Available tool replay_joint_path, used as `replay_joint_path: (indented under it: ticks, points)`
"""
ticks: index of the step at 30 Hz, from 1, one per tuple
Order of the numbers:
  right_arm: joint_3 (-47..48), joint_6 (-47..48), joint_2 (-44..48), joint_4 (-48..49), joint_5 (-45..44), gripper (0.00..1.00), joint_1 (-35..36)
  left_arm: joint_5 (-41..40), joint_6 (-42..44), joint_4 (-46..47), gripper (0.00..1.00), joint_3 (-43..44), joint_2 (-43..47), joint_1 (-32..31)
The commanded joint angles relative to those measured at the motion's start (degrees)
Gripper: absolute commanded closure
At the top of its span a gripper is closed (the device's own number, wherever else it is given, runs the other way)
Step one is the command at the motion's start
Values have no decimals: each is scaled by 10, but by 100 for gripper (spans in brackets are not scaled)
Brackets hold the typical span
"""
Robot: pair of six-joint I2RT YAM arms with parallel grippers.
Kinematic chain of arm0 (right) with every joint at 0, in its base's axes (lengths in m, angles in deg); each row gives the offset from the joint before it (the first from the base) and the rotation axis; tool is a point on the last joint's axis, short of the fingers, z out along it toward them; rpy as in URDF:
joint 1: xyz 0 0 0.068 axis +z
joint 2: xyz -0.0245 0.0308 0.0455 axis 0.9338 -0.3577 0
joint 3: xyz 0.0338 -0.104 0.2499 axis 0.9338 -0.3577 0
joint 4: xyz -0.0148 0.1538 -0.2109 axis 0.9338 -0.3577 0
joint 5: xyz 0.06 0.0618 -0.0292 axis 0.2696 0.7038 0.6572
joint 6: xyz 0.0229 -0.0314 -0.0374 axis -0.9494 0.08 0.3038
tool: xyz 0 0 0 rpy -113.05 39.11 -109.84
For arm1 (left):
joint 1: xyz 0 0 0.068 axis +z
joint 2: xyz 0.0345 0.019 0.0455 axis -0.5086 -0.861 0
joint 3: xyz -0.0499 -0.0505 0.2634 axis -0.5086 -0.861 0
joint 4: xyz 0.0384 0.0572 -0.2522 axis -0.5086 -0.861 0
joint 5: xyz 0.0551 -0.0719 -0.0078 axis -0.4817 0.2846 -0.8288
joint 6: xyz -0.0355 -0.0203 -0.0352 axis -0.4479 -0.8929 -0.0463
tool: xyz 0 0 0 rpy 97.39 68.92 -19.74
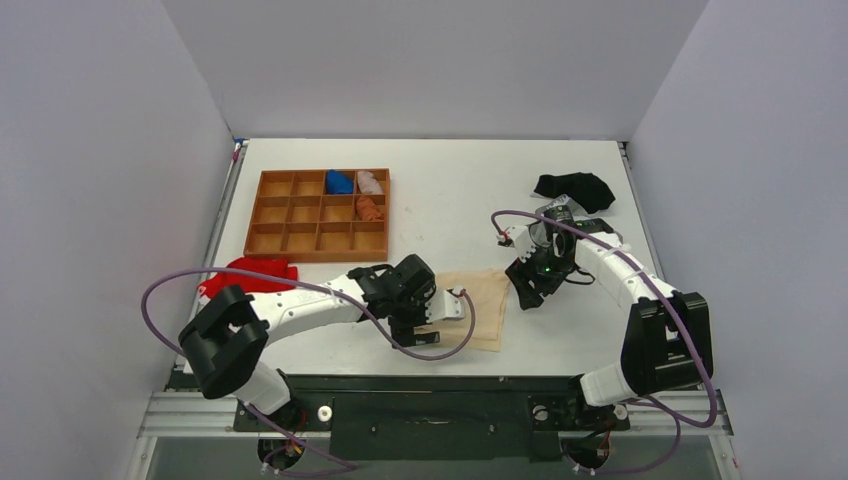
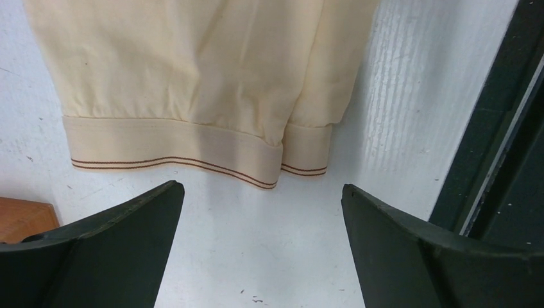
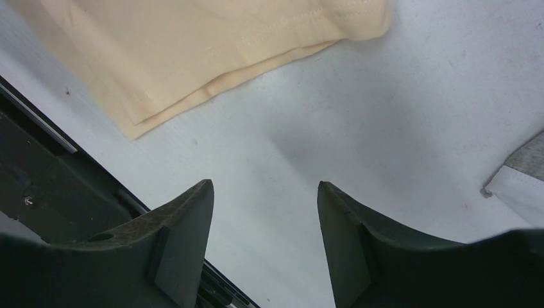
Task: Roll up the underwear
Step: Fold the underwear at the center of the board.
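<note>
Left gripper [image 2: 260, 192] is spread wide open, and nothing is between its two dark fingers [image 2: 109, 250]. It hangs low over the flat white table [image 1: 450, 200], near the bottom middle of the top view. Just past its tips lies the pale cream soft cloth underwear [image 2: 192, 64], not touching them. The thick band [image 2: 128, 138] at the underwear's edge faces this gripper, with two thin brown lines [image 2: 160, 159] along it. The cloth lies flat, one part folded over another, and is not rolled up yet.

Right gripper [image 3: 263, 186] is open too, with only bare table in its gap. It is on the other side of the underwear, just right of the middle in the top view. In its own view the underwear fills the upper left corner, a little way from the tips. A grey cloth corner with a white band [image 3: 523, 176] peeks in at the right edge.

Farther back, at the left of the top view, a bright red cloth [image 1: 255, 272] lies beside the left arm [image 1: 300, 308]. Behind it sits a brown wooden tray with twelve little boxes [image 1: 316, 256]. A blue roll [image 1: 339, 182] and a whitish roll [image 1: 371, 181] are in the back row, and an orange-brown roll [image 1: 370, 208] is in the box just in front of the whitish one. Far back on the right lies a crumpled black cloth [image 1: 575, 187].
</note>
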Motion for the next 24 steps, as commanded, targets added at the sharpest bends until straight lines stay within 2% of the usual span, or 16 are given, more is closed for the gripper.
replay_joint_path:
  ticks: [1,7,21,24]
  points:
    - [5,9,14,-1,17,44,-1,-23,11,52,10,2,-13,-4]
    - [-1,8,14,0,15,44,-2,-35,3,79,20,-5,-25,-14]
    - [-4,10,5,4,12,44,-2,-49,6,77,20,-21,-37,-39]
    - [-4,10,4,5,11,44,-2,-53,7,81,23,-23,-45,-40]
